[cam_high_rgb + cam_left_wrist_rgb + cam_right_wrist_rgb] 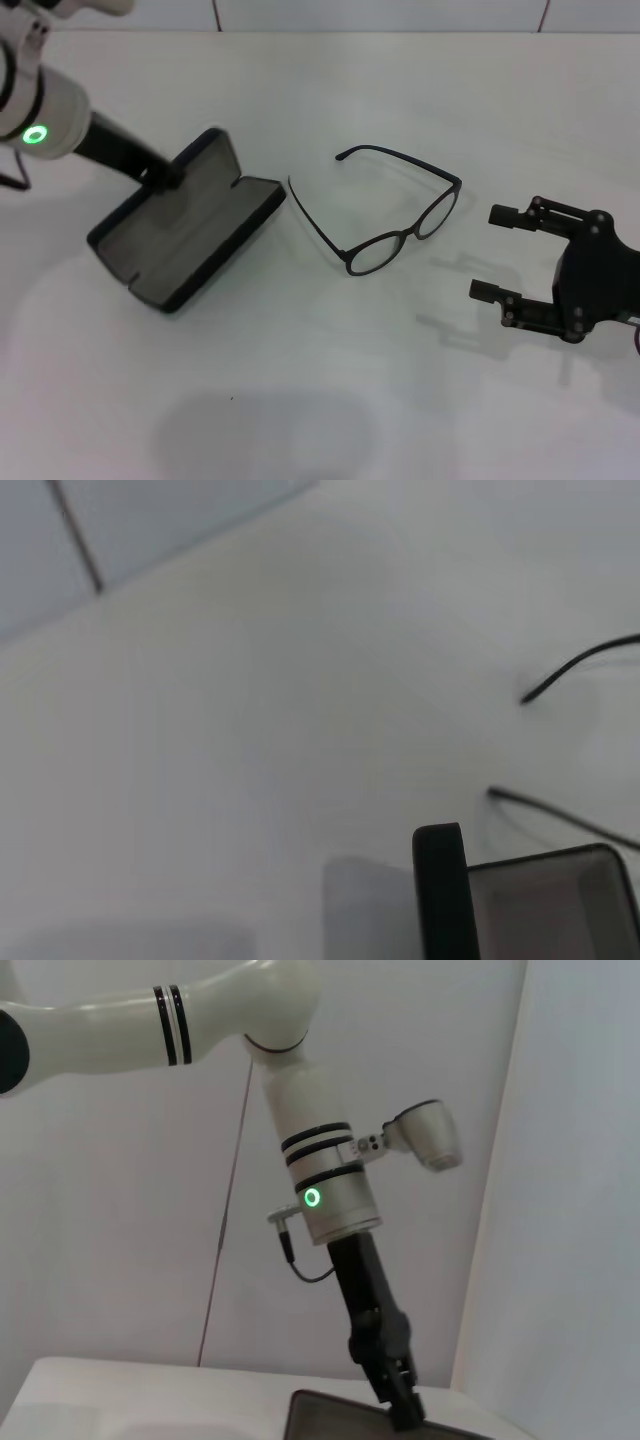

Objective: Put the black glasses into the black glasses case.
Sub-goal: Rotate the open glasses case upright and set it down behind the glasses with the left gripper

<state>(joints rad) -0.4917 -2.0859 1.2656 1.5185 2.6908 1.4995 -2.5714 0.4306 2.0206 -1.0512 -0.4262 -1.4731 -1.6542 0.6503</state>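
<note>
Left to right. The left gripper [165,178] is closing at the raised lid of the glasses case [185,232], its tip meeting the lid's upper edge; whether its fingers are clamped on that edge or merely pressing against it cannot be told from any view. The right wrist view is showing the same contact from across the table [330,400]: the black tip [400,1400] is bearing down on the case rim [330,1400]. The case is lying open, grey lining facing up, tray extending away from the left fingers toward the glasses [395,215].

The glasses are lying on the table between the two grippers, just beyond the open tray and apart from it, temple arms unfolded and pointing back toward the far edge, lenses turned toward the near side. In the left wrist view the temple tips [580,665] are appearing beyond the case corner [545,900].

The right gripper [500,252] is hovering near the lens end of the frame, not touching it, fingers partly open and grasping nothing.

Judged step: the left gripper is closing on the case to move it; the glasses are not yet taken. The next move is calling for the left gripper to turn the case and shift it toward the glasses, the right gripper waiting.
</note>
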